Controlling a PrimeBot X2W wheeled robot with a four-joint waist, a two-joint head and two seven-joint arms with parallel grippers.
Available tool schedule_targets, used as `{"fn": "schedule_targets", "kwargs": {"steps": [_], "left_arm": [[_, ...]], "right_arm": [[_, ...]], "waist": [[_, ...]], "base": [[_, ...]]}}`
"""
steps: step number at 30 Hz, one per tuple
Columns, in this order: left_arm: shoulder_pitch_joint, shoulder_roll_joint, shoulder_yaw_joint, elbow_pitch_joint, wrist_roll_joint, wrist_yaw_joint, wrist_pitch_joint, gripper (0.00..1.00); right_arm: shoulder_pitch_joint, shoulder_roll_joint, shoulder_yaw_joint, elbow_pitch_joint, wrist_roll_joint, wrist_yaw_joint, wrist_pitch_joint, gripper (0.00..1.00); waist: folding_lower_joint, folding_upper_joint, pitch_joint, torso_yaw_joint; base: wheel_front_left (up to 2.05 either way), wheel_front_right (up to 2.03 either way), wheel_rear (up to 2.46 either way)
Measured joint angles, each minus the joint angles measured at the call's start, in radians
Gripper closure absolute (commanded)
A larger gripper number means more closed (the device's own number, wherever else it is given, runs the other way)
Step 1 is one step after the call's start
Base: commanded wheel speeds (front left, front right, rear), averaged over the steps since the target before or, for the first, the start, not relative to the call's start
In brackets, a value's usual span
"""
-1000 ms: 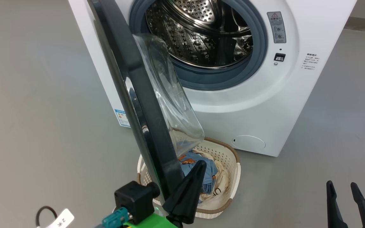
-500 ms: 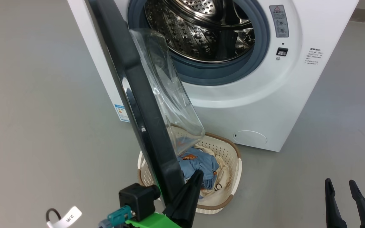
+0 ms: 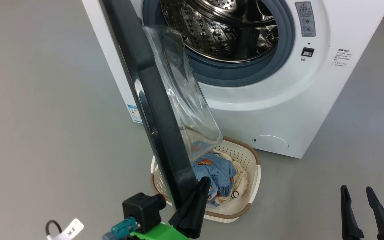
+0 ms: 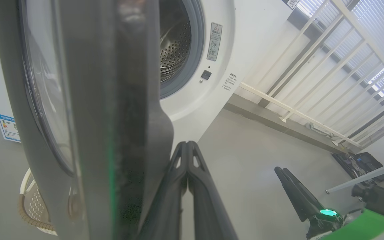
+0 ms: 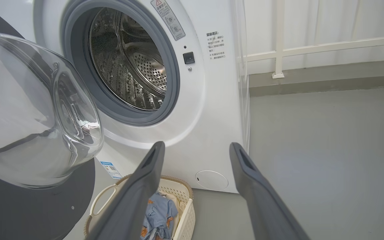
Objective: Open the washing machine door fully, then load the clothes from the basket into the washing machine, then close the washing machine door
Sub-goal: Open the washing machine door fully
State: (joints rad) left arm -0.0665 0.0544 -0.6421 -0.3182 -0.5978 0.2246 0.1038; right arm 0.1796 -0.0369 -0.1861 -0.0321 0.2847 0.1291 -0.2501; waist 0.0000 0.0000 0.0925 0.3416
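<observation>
The washing machine (image 3: pixel 262 106) stands open, its steel drum (image 3: pixel 225 30) bare inside. The washing machine door (image 3: pixel 152 110) swings out toward me, edge-on, with its glass bowl (image 3: pixel 182 90) over the basket (image 3: pixel 242 144). The clothes (image 3: pixel 215 173), light blue over cream, lie in the basket. My left gripper (image 3: pixel 205 181) is shut with nothing in it, its tip close against the inner side of the door's lower rim; in the left wrist view (image 4: pixel 187 144) it lies beside the black rim (image 4: pixel 112 100). My right gripper (image 3: pixel 356 191) hangs open at the lower right, apart from everything.
Grey floor surrounds the machine. A white railing (image 4: pixel 295 113) and a low kerb (image 5: pixel 312 83) run behind on the right. A black case (image 4: pixel 362 163) lies by the railing. A tagged cable (image 3: pixel 67 230) hangs by my left arm.
The head camera has shifted, moving the whole scene right in the picture. My left gripper's tip has drawn back and down along the door's lower rim. The right gripper has moved slightly.
</observation>
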Motion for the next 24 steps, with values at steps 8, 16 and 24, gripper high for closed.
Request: {"fn": "schedule_targets", "kwargs": {"steps": [8, 16, 24], "left_arm": [[-0.002, 0.001, 0.000, 0.003, 0.016, 0.009, -0.007, 1.00], [-0.017, 0.007, 0.001, 0.002, 0.021, 0.010, -0.008, 1.00], [-0.017, 0.002, -0.003, 0.001, 0.028, 0.012, -0.017, 1.00]], "right_arm": [[-0.002, 0.000, 0.000, 0.001, 0.000, 0.000, 0.000, 0.00], [-0.008, 0.000, 0.001, 0.003, 0.000, 0.000, 0.000, 0.00], [-0.024, 0.000, 0.003, 0.005, -0.001, 0.000, 0.000, 0.00]], "waist": [[0.0000, 0.0000, 0.008, 0.018], [0.0000, 0.0000, 0.018, 0.048], [0.0000, 0.0000, 0.030, 0.074]], "base": [[0.00, 0.00, 0.00], [0.00, 0.00, 0.00], [0.00, 0.00, 0.00]]}}
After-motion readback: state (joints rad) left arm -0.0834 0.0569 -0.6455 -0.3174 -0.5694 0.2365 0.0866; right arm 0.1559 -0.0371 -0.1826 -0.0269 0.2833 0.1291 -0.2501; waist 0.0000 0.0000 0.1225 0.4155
